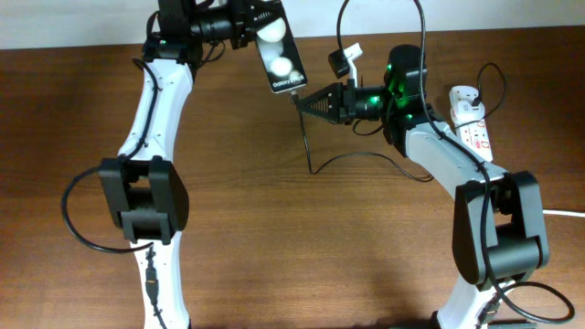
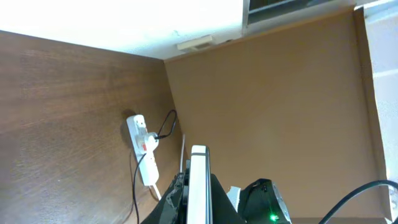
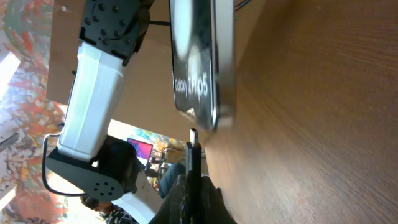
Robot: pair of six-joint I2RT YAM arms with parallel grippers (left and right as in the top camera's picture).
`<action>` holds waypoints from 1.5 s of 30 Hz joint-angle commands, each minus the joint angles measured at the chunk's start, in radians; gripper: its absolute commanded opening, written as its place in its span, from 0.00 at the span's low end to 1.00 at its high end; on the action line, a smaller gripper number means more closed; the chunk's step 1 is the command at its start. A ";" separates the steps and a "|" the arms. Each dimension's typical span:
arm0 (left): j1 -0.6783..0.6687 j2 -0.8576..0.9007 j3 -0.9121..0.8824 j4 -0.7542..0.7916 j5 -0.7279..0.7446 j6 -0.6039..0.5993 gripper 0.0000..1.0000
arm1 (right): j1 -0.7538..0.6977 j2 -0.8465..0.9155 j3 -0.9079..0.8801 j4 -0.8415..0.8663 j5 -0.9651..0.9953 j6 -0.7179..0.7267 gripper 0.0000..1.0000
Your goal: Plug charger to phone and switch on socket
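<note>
Two steps remain: my right hand (image 1: 309, 102) is clenched on the charger (image 3: 193, 138) plug, its tip just short of the port end of the phone (image 1: 279, 57), not yet in. My left hand (image 1: 259, 29) grips the phone, lifted off the table (image 1: 274, 238). The socket (image 1: 473, 123) lies well right of the phone, and I judge its switch still to be pressed.

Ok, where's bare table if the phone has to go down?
Widest bare patch: table centre, between left arm and right arm, below the cable loop. Crowded at top, around phone, right gripper and power strip.
</note>
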 commanded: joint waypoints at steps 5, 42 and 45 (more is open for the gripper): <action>0.005 0.003 0.015 0.006 0.005 0.015 0.00 | 0.003 -0.016 0.011 0.007 0.003 -0.005 0.04; -0.016 0.003 0.014 0.006 0.044 0.016 0.00 | 0.002 -0.016 0.011 0.063 0.073 0.042 0.04; -0.016 0.003 0.014 0.006 0.060 0.016 0.00 | 0.002 -0.016 0.011 0.063 0.099 0.071 0.04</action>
